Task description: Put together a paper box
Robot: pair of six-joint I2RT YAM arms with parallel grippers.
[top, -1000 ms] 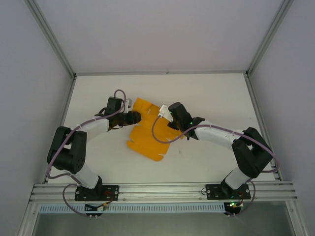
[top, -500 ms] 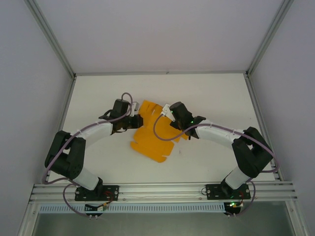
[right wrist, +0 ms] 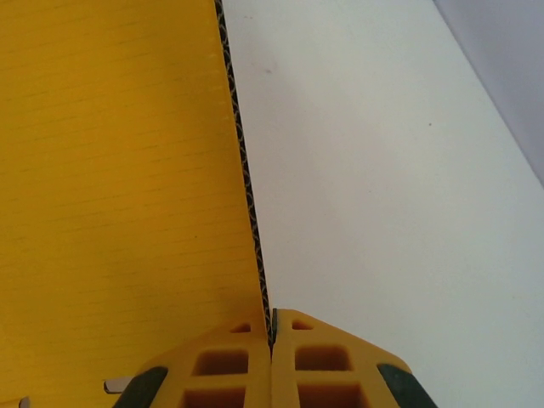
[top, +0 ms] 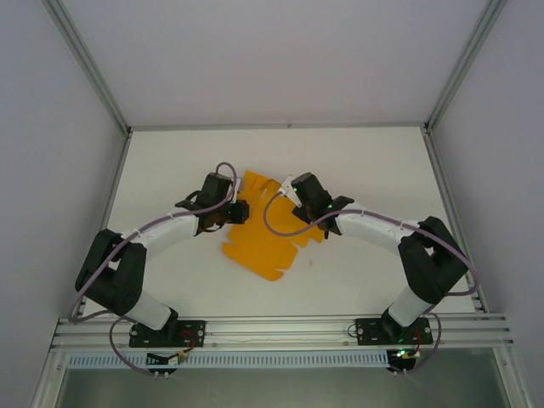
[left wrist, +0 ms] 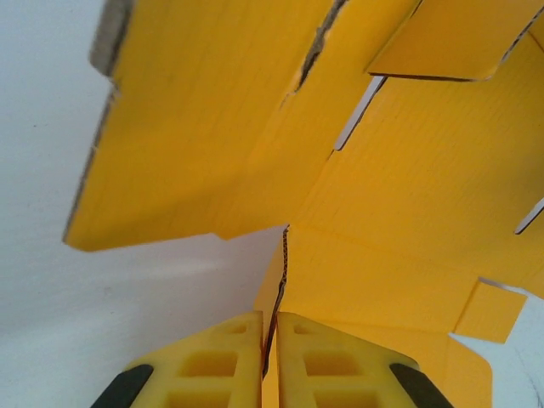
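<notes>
The paper box (top: 265,238) is a flat orange-yellow die-cut sheet with flaps and slits, lying mid-table between the two arms. My left gripper (top: 240,212) pinches its left edge; in the left wrist view the yellow fingers (left wrist: 228,361) are shut on the card's corrugated edge, with the sheet (left wrist: 391,212) spreading above and to the right. My right gripper (top: 299,214) holds the sheet's right side; in the right wrist view its fingers (right wrist: 319,365) are shut on the thin edge of a panel (right wrist: 119,195) that stands upright at the left.
The white table (top: 365,170) is bounded by grey walls and aluminium posts at the back and sides. A metal rail (top: 280,327) with both arm bases runs along the near edge. Purple cables loop off each wrist.
My left arm has reached further right and gripped the sheet's left edge. The sheet has shifted slightly and its upper flaps have lifted. The right gripper has hardly moved.
</notes>
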